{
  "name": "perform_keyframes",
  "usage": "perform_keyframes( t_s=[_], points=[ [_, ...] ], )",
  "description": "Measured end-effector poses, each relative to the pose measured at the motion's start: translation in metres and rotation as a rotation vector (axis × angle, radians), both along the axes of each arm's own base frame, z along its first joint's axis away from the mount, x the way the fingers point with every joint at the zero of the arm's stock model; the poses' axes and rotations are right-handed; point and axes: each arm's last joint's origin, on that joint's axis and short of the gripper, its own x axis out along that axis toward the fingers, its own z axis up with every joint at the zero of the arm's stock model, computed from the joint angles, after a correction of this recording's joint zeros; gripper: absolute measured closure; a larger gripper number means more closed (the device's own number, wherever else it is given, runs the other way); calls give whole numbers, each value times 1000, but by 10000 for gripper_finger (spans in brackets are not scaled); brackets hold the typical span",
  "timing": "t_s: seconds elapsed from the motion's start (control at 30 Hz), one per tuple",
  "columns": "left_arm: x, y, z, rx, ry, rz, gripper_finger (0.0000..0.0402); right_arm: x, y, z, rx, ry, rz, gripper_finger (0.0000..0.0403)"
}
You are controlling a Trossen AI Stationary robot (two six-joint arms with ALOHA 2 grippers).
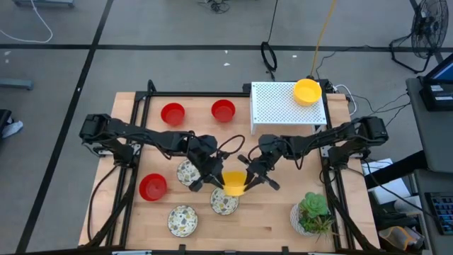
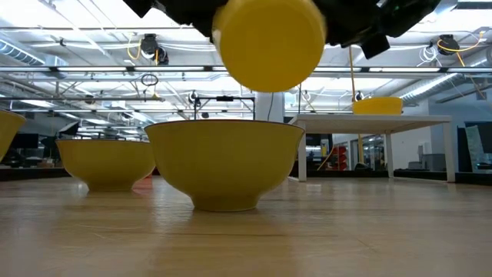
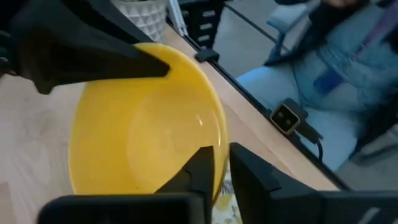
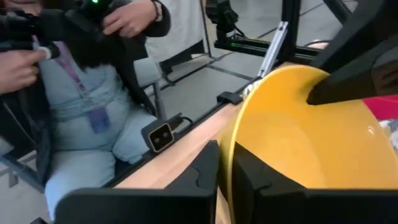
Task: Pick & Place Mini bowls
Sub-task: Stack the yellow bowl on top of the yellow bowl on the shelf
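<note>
- Two dark arms meet over the middle of the pale wooden bench (image 1: 276,212) in the high view, and both hold one plain yellow round mini bowl (image 1: 234,182) between them. The left end effector (image 1: 216,183) grips its left rim and the right end effector (image 1: 249,177) its right rim. The bowl hangs just above a whitish speckled mini bowl (image 1: 224,203). Two more speckled bowls lie nearby, one just left (image 1: 187,172) and one toward the front edge (image 1: 182,220). Three plain red mini bowls sit on the left half: two at the back (image 1: 173,113) (image 1: 223,110) and one at the left front (image 1: 152,187). A second yellow mini bowl (image 1: 307,91) rests on top of the white perforated box-like rack (image 1: 283,110) at the back right. A white pot with a green plant (image 1: 311,214) stands at the front right.
- From bench height, the held yellow bowl (image 2: 267,42) hangs tilted, its smooth rounded underside facing the camera, clear of the bowls standing below it.
- From the left wrist, the bowl's glossy yellow inside (image 3: 146,137) fills the view, with its rim pinched between that end effector's narrow dark fingers (image 3: 202,171).
- From the right wrist, the bowl (image 4: 298,137) stands on edge, and its thin rim is clamped between two dark fingers (image 4: 205,165). A seated person (image 4: 81,106) in light blue is beyond the bench edge.
</note>
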Motion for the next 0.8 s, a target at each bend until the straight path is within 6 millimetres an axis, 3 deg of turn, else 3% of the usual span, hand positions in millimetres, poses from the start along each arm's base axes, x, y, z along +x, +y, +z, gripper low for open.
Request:
perform_keyframes(
  t_s=[0.43,0.6,0.8],
  points=[
    [2,1,7,-51,18,146,177,-6,-13,3,36,110,-84,401],
    [2,6,18,31,-81,300,124,-25,-24,16,-36,198,-268,402],
    [-1,15,37,219,-239,555,86,-60,-30,37,-279,235,-567,402]
  ],
)
